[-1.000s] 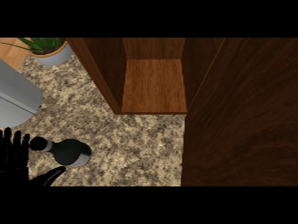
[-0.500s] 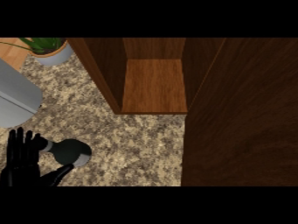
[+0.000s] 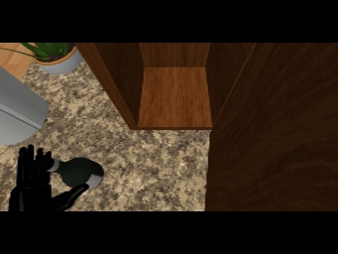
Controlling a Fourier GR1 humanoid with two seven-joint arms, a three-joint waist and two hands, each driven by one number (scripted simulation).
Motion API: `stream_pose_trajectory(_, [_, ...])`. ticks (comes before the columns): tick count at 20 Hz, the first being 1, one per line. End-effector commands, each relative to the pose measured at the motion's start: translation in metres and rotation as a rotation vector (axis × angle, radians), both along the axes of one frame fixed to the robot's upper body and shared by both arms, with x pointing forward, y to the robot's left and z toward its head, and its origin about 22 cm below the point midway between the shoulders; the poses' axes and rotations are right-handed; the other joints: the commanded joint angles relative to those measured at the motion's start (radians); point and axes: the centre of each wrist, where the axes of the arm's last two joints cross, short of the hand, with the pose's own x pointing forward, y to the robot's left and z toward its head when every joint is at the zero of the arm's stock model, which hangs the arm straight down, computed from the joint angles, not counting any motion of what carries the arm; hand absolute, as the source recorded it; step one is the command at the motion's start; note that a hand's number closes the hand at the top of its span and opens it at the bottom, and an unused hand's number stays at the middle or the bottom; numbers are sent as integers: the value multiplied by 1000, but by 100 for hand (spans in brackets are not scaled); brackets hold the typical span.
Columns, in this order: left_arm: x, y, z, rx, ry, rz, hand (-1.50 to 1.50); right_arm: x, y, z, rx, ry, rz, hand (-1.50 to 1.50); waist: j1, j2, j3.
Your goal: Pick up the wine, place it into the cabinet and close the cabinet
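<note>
Left hand [image 3: 34,186] cut off at bottom edge, fingers straight beside wine [image 3: 80,171], thumb under it, grip unclear; right hand not seen; cabinet [image 3: 175,96] open, w/ plant [image 3: 54,53] & grey appliance [image 3: 7,109] nearby.

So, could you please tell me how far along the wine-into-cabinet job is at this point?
Nothing looks finished yet. The dark round-topped wine bottle stands on the speckled granite counter, with the black left hand open right beside it, thumb reaching under. Gripping, lifting, placing it on the brown wooden cabinet shelf and closing the open door all remain.
</note>
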Motion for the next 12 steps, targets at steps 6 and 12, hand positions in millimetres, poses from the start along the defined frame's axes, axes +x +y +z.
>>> stream_pose_trajectory(6, [17,-11,-15,-14,14,-12,-150,-32,7,25,29,-58,59,-150,0,0,0])
stream_pose_trajectory(12, [14,3,-43,-46,4,-13,-150,-44,0,25,12,-58,49,-150,-7,0,-1])
